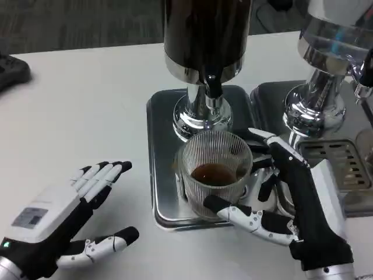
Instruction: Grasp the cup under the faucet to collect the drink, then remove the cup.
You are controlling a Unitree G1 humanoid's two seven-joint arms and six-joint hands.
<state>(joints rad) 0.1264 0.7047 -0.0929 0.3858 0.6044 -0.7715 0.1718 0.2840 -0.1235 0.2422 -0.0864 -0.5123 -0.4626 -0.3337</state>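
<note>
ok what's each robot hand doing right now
left robot hand: open, holding nothing, just above the table
right robot hand: holding the ribbed glass cup

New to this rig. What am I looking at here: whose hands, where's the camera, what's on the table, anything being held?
This is a single view from a camera on the head or chest of a humanoid robot, looking down at a white table. The two many-fingered hands are the robot's own. The left hand, on the picture's left, is held open beside the tray and holds nothing. The right hand wraps its fingers around a ribbed clear cup that has some brown drink in the bottom. The cup is held above a metal drip tray right under the black faucet of a dark drink dispenser. A second dispenser, with a clear tank, stands to the right on its own tray.
</note>
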